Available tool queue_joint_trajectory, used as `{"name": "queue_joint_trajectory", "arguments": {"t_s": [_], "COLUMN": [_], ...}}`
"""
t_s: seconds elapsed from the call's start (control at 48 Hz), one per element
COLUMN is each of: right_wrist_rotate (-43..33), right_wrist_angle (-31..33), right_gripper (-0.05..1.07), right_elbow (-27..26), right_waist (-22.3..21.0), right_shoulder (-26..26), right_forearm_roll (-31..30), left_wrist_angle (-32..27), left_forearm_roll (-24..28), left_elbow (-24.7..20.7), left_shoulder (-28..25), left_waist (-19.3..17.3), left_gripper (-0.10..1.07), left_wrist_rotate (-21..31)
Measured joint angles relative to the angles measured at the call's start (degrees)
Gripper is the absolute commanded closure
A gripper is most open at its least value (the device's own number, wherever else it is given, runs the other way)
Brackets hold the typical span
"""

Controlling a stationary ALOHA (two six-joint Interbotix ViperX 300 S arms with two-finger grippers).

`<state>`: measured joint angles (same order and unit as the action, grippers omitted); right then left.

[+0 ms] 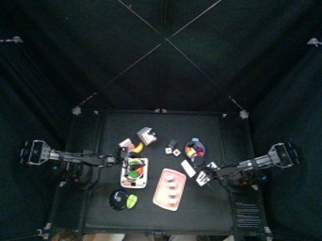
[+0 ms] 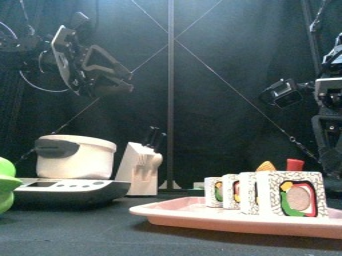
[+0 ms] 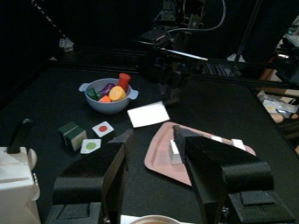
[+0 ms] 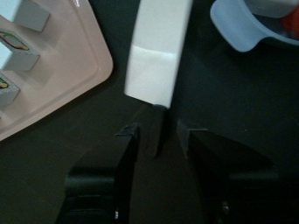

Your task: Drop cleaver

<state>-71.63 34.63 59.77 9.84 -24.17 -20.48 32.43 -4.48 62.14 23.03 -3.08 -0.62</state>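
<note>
White blade of cleaver (image 4: 158,52) stretched out flat over bare black table (image 3: 233,105), between pink tray (image 4: 47,96) and pale bowl (image 4: 239,31), near both. Contact of blade with table surface not discernible. Black handle pointing back into right gripper (image 4: 158,133), one finger close on either side. Clamped or released: cannot tell from the wrist view.

Right arm reaching in from the table's right side, lowered to the cleaver beside the tray's edge.

Left gripper (image 3: 158,150) raised above the left part of the table, fingers set wide apart, nothing between them, tilted to look across the table toward tray, cleaver and bowl.

Bowl filled with toy food in orange, red and purple. Picture blocks (image 2: 267,192) standing in a row on the pink tray. Three further small blocks (image 3: 84,138) on the table, apart from the tray.

White open pot (image 2: 74,155) on a flat base at front left, white knife block (image 2: 140,165) just beside it, green object (image 2: 6,180) at the left edge, cut off by the frame.
</note>
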Motion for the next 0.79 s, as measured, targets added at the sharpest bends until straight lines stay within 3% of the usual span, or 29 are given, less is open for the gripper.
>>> {"name": "queue_joint_trajectory", "arguments": {"t_s": [0.396,0.792], "right_wrist_rotate": [0.3,0.4], "right_wrist_angle": [1.3,1.3], "right_gripper": [0.22,0.22], "right_elbow": [-1.5,-3.6], "right_waist": [-0.1,0.0], "right_shoulder": [0.5,4.7], "right_forearm_roll": [-1.3,-2.8], "left_wrist_angle": [0.0,0.0], "left_forearm_roll": [0.0,0.0], "left_elbow": [0.3,0.5], "left_shoulder": [0.0,0.0], "left_waist": [0.0,0.0], "left_gripper": [0.17,0.17], "left_wrist_rotate": [-0.1,-0.1]}}
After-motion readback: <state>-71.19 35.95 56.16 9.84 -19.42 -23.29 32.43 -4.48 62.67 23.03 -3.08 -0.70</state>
